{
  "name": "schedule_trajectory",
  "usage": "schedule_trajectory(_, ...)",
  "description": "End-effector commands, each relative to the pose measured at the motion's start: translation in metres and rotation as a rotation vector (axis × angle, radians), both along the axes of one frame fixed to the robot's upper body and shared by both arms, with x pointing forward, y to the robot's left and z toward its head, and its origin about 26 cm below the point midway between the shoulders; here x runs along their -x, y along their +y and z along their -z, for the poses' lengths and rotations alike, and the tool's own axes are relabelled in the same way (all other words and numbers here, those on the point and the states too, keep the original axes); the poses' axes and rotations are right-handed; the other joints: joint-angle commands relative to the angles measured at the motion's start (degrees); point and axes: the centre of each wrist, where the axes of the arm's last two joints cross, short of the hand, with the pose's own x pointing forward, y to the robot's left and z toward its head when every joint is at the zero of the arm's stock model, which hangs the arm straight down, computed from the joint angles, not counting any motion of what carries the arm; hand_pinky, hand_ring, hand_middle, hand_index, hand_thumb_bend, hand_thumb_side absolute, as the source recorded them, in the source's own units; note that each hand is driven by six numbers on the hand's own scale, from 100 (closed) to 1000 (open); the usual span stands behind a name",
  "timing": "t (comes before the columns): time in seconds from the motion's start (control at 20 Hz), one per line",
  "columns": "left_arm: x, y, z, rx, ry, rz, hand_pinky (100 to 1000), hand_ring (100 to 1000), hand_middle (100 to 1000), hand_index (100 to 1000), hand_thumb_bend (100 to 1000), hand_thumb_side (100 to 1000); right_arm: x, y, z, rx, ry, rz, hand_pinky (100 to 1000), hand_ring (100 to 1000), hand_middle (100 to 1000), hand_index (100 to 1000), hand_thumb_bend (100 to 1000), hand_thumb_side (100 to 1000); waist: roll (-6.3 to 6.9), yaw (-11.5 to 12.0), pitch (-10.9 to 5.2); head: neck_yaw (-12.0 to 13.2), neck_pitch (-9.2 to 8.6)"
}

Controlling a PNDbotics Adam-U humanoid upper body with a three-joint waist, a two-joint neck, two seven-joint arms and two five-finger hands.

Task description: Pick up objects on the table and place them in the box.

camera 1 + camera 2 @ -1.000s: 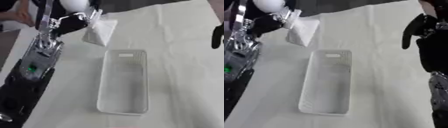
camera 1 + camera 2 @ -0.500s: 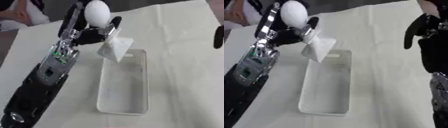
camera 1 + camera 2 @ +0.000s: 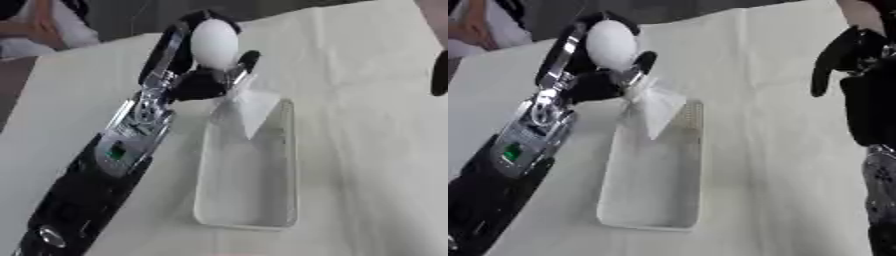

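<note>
My desk (image 3: pixel 367 75) is spread with a pale cream cloth that wrinkles toward the far edge, and beyond that edge the room falls dark. My left arm (image 3: pixel 114 165), long and black with silver plates and a small green light on the forearm, reaches in from the lower left corner toward the middle of the desk. A white rectangular plastic box (image 3: pixel 249 200) lies open on the cloth just to the right of that arm, its long side running away from me. My right hand (image 3: pixel 842 55) hangs at the right edge, well apart from the box, black fingers relaxed, holding nothing. My left hand (image 3: pixel 206 75) hovers at the box's far end, fingers holding a white ball and a small white flared piece that dangles over that end.
</note>
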Motion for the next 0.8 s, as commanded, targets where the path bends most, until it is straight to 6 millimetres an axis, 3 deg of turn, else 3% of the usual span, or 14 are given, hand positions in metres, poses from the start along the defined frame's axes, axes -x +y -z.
schedule_trajectory(0.05,0.001,-0.001,0.0,-0.009,0.008,0.022,100,100,104,208,100,149,0.003,-0.001,-0.008,-0.001,-0.029,0.003,333,540,836,859,100,821,-0.19,0.03,-0.76,0.13,-0.19)
schedule_trajectory(0.25,0.004,-0.002,0.003,-0.054,0.031,0.062,100,167,176,276,100,100,0.002,-0.001,-0.007,0.001,-0.024,0.007,334,540,837,860,100,818,0.0,0.23,-0.89,0.03,-0.19)
schedule_trajectory(0.3,0.005,-0.002,0.003,-0.063,0.032,0.077,100,209,212,308,100,114,0.002,-0.001,-0.007,0.001,-0.022,0.008,334,541,837,860,100,818,0.02,0.29,-0.93,0.02,-0.19)
schedule_trajectory(0.4,0.006,-0.003,0.001,-0.082,0.025,0.122,100,307,308,394,190,238,0.002,-0.001,-0.006,0.001,-0.019,0.008,334,541,837,860,100,818,0.06,0.46,-1.02,-0.03,-0.19)
schedule_trajectory(0.45,0.007,-0.004,-0.001,-0.103,0.015,0.152,100,427,424,498,362,458,0.002,-0.001,-0.006,0.001,-0.017,0.008,335,541,837,860,100,818,0.07,0.53,-1.09,-0.06,-0.19)
schedule_trajectory(0.5,0.008,-0.004,-0.002,-0.125,0.004,0.177,100,507,499,576,669,669,0.002,-0.001,-0.005,0.001,-0.016,0.008,335,542,836,860,100,818,0.07,0.6,-1.14,-0.09,-0.19)
schedule_trajectory(0.55,0.01,-0.005,-0.004,-0.167,-0.021,0.229,233,659,638,744,924,736,0.002,-0.001,-0.005,0.001,-0.014,0.008,336,542,836,863,100,818,0.08,0.63,-1.21,-0.11,-0.19)
schedule_trajectory(0.6,0.011,-0.005,-0.006,-0.217,-0.044,0.285,385,783,758,861,1000,765,0.002,-0.001,-0.005,0.001,-0.013,0.009,336,543,836,863,100,819,0.08,0.69,-1.25,-0.16,-0.19)
schedule_trajectory(0.75,0.013,-0.002,-0.011,-0.415,-0.105,0.436,613,936,897,1000,1000,823,0.002,-0.001,-0.004,0.0,-0.009,0.009,338,543,836,861,100,818,0.13,0.83,-1.39,-0.29,-0.19)
schedule_trajectory(0.8,0.013,-0.001,-0.011,-0.463,-0.112,0.466,656,961,924,1000,1000,835,0.002,-0.001,-0.004,0.0,-0.009,0.009,337,543,836,861,100,818,0.13,0.88,-1.41,-0.33,-0.19)
